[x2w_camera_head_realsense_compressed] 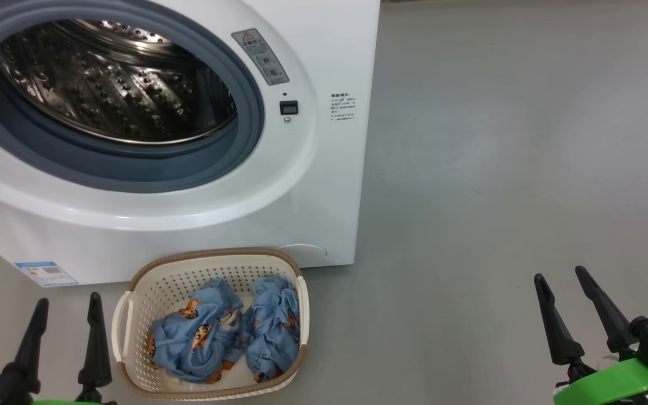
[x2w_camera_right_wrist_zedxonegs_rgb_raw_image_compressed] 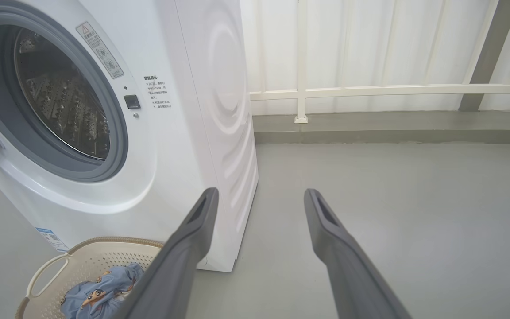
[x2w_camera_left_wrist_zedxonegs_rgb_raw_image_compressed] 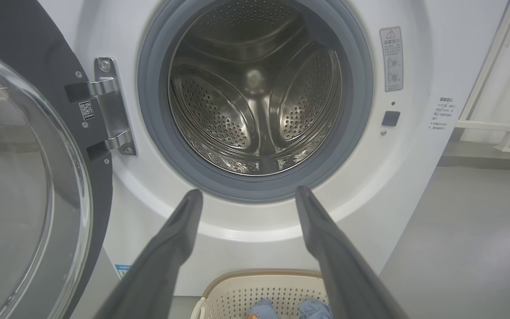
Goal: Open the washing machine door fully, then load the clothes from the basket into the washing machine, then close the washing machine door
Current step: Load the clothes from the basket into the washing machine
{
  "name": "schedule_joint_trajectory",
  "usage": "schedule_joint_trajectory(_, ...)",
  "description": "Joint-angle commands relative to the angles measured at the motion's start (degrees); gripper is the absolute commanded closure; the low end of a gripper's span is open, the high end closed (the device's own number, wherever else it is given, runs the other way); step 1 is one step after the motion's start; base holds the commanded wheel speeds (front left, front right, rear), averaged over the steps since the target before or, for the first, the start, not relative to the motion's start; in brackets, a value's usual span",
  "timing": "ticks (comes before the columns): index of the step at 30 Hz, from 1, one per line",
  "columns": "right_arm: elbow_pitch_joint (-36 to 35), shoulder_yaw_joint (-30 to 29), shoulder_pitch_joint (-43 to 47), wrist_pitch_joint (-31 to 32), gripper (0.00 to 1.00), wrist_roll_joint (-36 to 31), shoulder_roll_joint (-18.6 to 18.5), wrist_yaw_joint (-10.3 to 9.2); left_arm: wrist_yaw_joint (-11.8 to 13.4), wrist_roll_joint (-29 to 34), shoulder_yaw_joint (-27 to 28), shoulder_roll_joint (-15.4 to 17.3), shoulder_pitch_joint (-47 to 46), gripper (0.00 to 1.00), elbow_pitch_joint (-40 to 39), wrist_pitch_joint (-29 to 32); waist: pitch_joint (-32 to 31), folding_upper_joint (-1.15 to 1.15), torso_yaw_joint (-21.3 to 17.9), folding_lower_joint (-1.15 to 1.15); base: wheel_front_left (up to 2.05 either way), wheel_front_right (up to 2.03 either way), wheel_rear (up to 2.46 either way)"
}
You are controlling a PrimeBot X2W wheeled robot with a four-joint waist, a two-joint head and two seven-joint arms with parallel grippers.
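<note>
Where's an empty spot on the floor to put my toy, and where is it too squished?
The big bare patch is the grey floor right of the washing machine and basket, up to the right gripper. The drum is empty too. The left is squished: basket, left gripper and open door sit close together.

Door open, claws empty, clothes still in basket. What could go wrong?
1. The clothes lie bunched together in the basket; one pinch may drag both or tip it.
2. The washing machine door stands close beside the left claw; lifting might bump it.
3. Fabric could hang over the gasket.
</note>
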Motion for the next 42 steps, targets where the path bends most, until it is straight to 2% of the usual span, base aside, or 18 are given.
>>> schedule_joint_trajectory(1,-1.36,1.0,-0.85,-0.54,0.0,0.17,-0.93,0.42,0.03,-0.7,1.31,1.33,-1.29,0.0,-0.96,-0.37,0.07,0.0,-0.04,0.0,0.0,0.0,0.0)
schedule_joint_trajectory(17,-2.21,1.24,-2.82,-0.54,0.0,-0.33,0.21,0.42,0.03,0.04,0.04,1.41,-3.67,0.0,6.46,-0.37,4.36,0.0,-0.99,0.0,0.0,0.0,0.0)
schedule_joint_trajectory(27,-3.36,1.01,-6.27,-0.54,0.0,-1.41,2.24,0.42,0.03,0.0,-2.28,2.56,-9.31,0.0,13.35,-0.37,11.19,0.0,-1.67,0.0,0.0,0.0,0.0)
schedule_joint_trajectory(42,-4.5,2.8,-14.29,-0.54,0.0,-3.02,4.28,0.42,0.03,-1.33,-6.5,6.66,-22.19,0.0,29.42,-0.37,22.79,0.0,-3.24,0.0,0.0,0.0,0.0)
